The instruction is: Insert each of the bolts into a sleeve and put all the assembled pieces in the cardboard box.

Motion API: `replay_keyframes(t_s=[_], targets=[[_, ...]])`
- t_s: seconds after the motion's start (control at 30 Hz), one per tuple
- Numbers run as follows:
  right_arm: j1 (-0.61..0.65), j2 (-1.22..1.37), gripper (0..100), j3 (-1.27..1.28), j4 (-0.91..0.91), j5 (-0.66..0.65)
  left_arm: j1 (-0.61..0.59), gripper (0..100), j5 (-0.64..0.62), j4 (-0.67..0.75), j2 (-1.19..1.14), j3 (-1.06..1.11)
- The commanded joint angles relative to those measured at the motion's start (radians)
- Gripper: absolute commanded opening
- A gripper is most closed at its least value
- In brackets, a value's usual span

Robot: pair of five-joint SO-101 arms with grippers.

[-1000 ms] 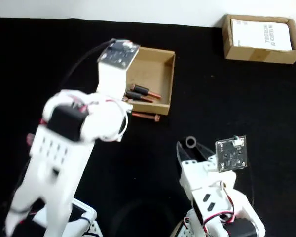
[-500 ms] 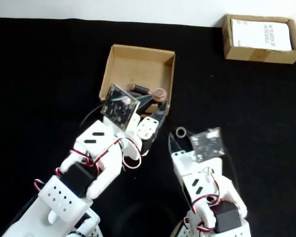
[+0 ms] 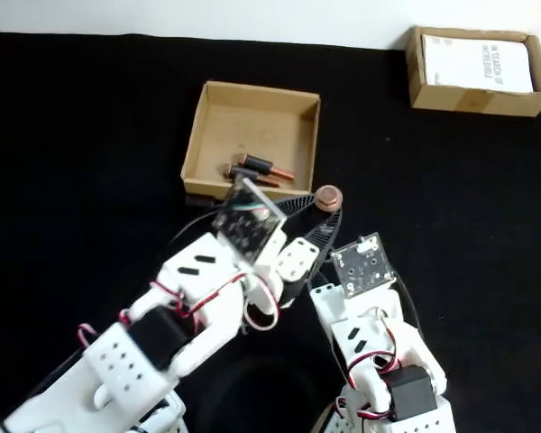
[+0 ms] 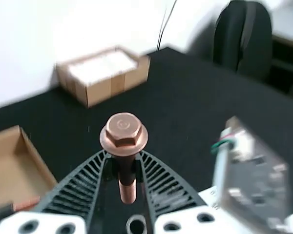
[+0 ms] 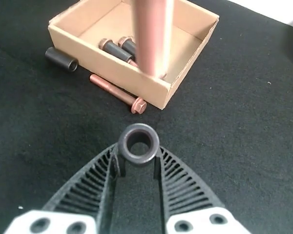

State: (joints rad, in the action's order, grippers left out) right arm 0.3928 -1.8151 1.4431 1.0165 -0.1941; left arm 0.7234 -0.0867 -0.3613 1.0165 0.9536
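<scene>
My left gripper (image 4: 123, 163) is shut on a copper bolt (image 4: 123, 134), head up, just off the front right corner of the open cardboard box (image 3: 299, 117). The bolt's head (image 3: 326, 198) also shows from above. Its shaft (image 5: 151, 34) hangs above and a little beyond a black sleeve (image 5: 138, 145). My right gripper (image 5: 138, 153) is shut on that sleeve, whose open bore faces up. Two assembled pieces (image 3: 252, 170) lie in the box. A loose bolt (image 5: 117, 91) and a loose sleeve (image 5: 61, 58) lie on the table against the box's near wall.
A second cardboard box (image 3: 478, 63) holding white paper stands at the far right of the black table (image 3: 451, 198). The two arms stand close together in front of the open box, the left arm's camera board (image 3: 248, 225) beside the right one's (image 3: 361, 266).
The left arm rose from over the box with a bolt and carried it right, over the right gripper's sleeve. The right arm shifted slightly left and down.
</scene>
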Motion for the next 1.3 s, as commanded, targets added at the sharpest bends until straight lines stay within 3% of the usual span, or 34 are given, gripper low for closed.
replay_keyframes(t_s=[0.0, 0.37, 0.6, 1.1, 1.27], targets=[[0.008, -0.001, 0.7, -0.036, -0.002, -0.005, -0.012, 1, 0.002, 0.028, -0.079, -0.015], [0.004, 0.007, 0.7, -0.036, -0.070, -0.005, -0.010, 1, -0.008, 0.023, -0.110, 0.015], [0.005, 0.010, 0.7, -0.028, -0.071, -0.005, 0.007, 1, -0.173, 0.028, -0.114, 0.025], [0.004, 0.010, 0.7, -0.024, -0.071, -0.005, 0.021, 1, -0.160, 0.021, -0.110, -0.099], [0.004, 0.010, 0.7, -0.025, -0.071, -0.005, 0.027, 1, -0.095, -0.063, -0.110, -0.160]])
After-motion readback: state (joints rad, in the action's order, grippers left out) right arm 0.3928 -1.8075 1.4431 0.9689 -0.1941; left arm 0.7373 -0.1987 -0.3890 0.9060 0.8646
